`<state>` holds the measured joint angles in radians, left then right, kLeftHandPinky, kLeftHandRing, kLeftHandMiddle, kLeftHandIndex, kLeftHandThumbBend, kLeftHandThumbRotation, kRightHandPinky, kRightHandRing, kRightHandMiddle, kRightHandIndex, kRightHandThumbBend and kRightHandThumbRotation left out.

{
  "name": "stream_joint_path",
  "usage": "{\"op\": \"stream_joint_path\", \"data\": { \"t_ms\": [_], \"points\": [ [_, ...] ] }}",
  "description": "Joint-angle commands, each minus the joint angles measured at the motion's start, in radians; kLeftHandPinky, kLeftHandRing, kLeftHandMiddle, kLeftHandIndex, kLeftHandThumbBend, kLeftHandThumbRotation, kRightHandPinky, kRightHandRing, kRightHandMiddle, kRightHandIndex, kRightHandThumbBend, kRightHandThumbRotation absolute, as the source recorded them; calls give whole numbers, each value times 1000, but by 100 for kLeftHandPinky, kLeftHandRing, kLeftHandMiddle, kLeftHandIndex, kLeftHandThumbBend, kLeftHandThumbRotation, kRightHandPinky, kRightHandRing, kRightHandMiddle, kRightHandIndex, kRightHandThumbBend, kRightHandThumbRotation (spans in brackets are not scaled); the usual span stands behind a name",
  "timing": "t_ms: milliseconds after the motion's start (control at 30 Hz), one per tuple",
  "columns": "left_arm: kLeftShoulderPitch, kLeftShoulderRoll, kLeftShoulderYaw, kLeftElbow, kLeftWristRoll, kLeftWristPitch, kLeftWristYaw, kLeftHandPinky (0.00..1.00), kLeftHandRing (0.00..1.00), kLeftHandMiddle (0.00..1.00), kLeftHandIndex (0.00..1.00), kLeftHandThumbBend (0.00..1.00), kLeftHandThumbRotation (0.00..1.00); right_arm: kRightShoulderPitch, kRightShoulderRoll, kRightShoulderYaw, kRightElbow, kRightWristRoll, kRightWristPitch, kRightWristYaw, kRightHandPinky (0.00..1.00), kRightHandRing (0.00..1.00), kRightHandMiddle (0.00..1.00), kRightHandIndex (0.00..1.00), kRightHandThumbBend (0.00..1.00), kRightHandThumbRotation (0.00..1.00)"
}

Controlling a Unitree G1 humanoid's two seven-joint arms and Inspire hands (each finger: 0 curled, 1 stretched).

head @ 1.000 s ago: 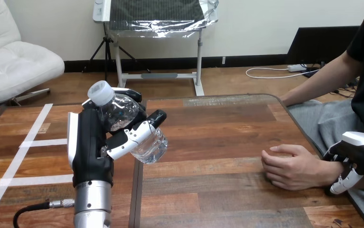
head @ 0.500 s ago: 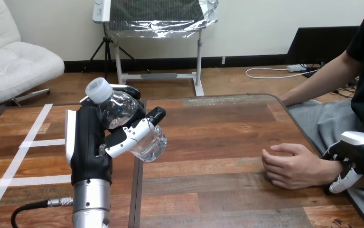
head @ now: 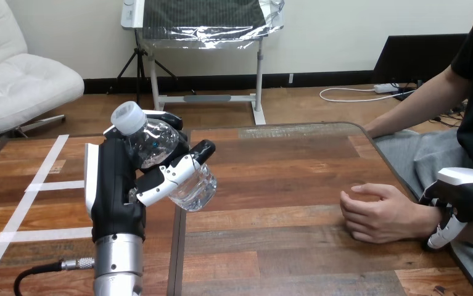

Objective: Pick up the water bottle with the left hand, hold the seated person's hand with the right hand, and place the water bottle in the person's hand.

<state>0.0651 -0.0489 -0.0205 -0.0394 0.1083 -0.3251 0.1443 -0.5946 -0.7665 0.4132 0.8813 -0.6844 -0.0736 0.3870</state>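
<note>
A clear plastic water bottle with a white cap hangs tilted above the table's left half, cap up and to the left. My left hand is shut on it, fingers wrapped round its body. At the table's right edge the person's hand rests loosely closed on the wood, knuckles toward me. My right hand sits at the person's wrist, with a white finger curled down round it. The two are well apart from the bottle.
The wooden table has a seam running down its left-centre and a rounded far-right corner. White tape lines cross the surface at the left. The person's forearm reaches in from the upper right.
My left hand with the bottle has stayed in place. My right hand and the person's hand have stayed about where they were.
</note>
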Motion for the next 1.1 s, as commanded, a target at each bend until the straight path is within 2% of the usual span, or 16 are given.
{"op": "stream_joint_path", "data": {
  "t_ms": [0, 433, 667, 900, 1067],
  "points": [
    [-38, -5, -1, -76, -4, -11, -2, 37, 39, 43, 46, 69, 0, 27, 82, 46, 12, -1, -14, 33, 60, 66, 77, 79, 69, 0],
    [-34, -3, 1, -74, -4, -5, -2, 36, 39, 43, 46, 69, 0, 34, 84, 52, 14, 4, -32, 28, 63, 67, 76, 79, 73, 0],
    [-31, -1, 1, -70, -7, -13, -5, 37, 39, 43, 47, 69, 0, 45, 85, 45, 9, 15, -48, 14, 58, 62, 71, 75, 74, 0],
    [-30, -2, 2, -69, -6, -14, -4, 37, 39, 43, 47, 69, 0, 52, 83, 45, 9, 18, -73, -3, 57, 61, 69, 73, 74, 0],
    [-30, -3, 4, -66, -7, -15, 0, 36, 39, 43, 47, 69, 0, 62, 93, 37, 3, 26, -61, -17, 57, 62, 69, 71, 72, 0]
  ]
}}
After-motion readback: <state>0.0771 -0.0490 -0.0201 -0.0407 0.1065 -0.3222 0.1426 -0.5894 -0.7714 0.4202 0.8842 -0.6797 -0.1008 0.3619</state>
